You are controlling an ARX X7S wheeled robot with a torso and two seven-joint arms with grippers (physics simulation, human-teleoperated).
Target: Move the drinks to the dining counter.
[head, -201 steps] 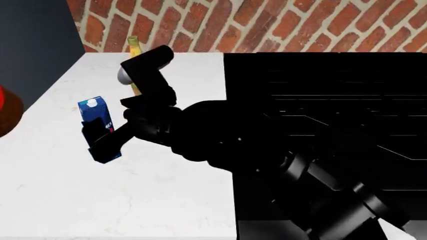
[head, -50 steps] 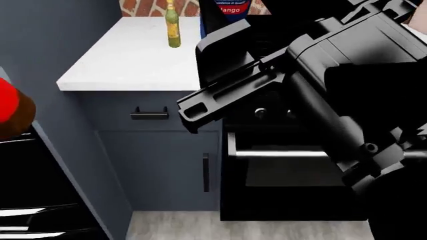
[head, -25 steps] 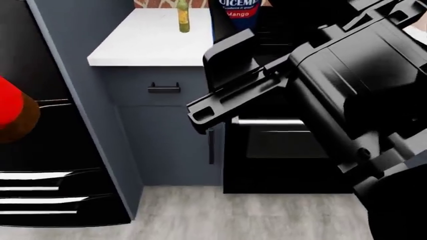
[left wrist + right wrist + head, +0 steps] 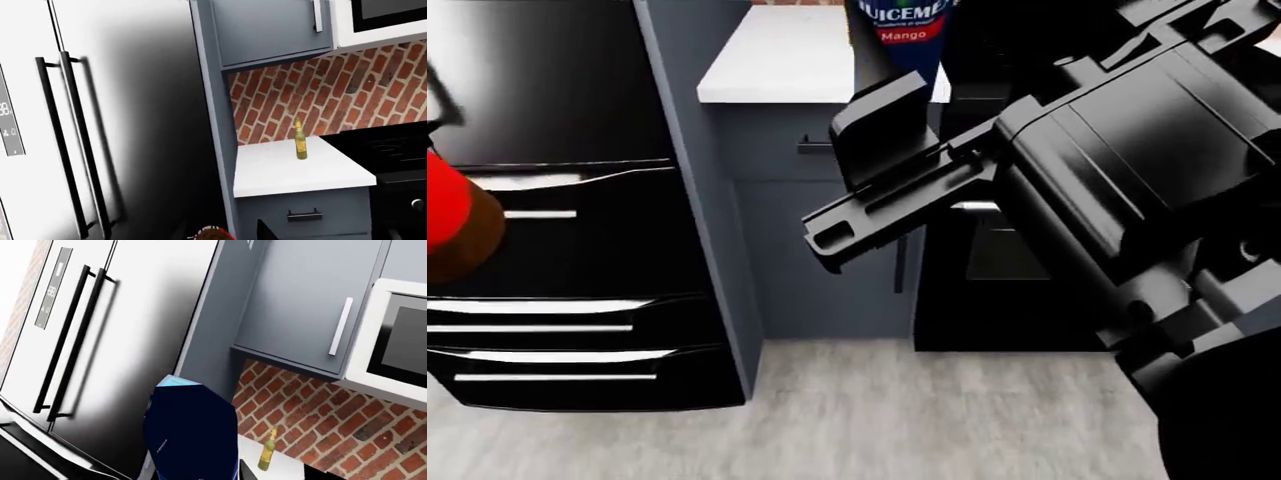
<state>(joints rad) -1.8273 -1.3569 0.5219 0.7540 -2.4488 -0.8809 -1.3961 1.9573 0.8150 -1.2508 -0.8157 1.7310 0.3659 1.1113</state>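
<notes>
Head view: the right gripper occupies the centre and right of the frame as a large black assembly. Its jaws are closed around the juice carton, a dark-blue carton marked "Mango" that rises out of the top centre of the frame. In the right wrist view the same carton fills the lower centre, upright, with a pale blue top edge.

The brown bottle shows at the left edge of the head view as a red band over a brown body. A small part of it also shows at the bottom edge of the left wrist view. The left gripper's fingertips show there too, on either side of the bottle it holds.

The olive-green bottle stands upright on the white worktop near the brick wall, right of centre in the left wrist view. It also appears at the lower right of the right wrist view.

The worktop sits on a grey-blue cabinet between a refrigerator at the left and a black stove at the right. The floor is pale grey planking along the bottom of the head view. The dining counter is in no frame.
</notes>
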